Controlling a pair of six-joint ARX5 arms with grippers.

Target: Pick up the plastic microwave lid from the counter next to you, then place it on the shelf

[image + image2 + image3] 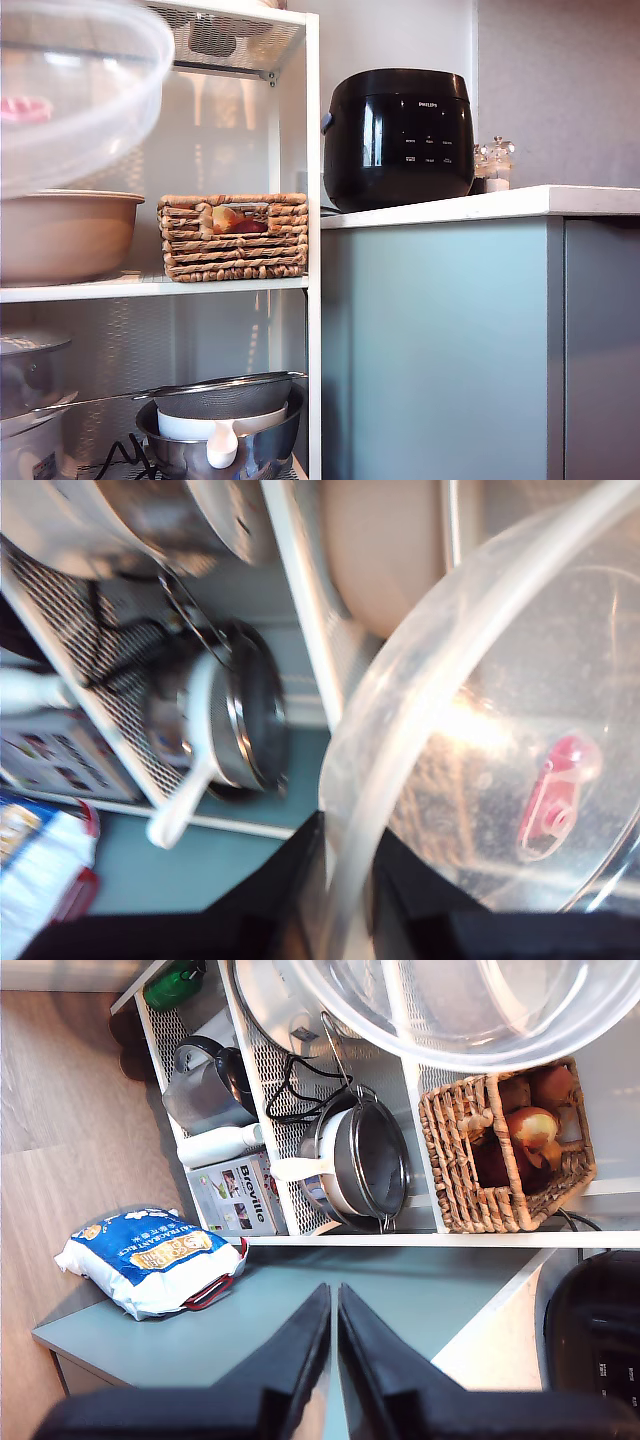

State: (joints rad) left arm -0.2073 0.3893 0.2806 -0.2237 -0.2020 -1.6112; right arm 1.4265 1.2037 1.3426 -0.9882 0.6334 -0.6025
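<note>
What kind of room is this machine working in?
Most likely a home kitchen. A black rice cooker stands on a white counter over blue-grey cabinet fronts, and an open white rack beside it holds a wicker basket of produce, a beige bowl and a mesh strainer over steel bowls.

Legible markings:

1. "PHILIPS" is printed in small pale letters on the front of the black rice cooker (400,135), upper centre of the exterior view. The control labels below it are too small to read.
2. "Breville" is printed in dark letters on the white carton (236,1198), left of centre in the second wrist view.
3. The blue-and-white bag (150,1259), lower left of the same view, carries yellow characters; they cannot be read.
</note>
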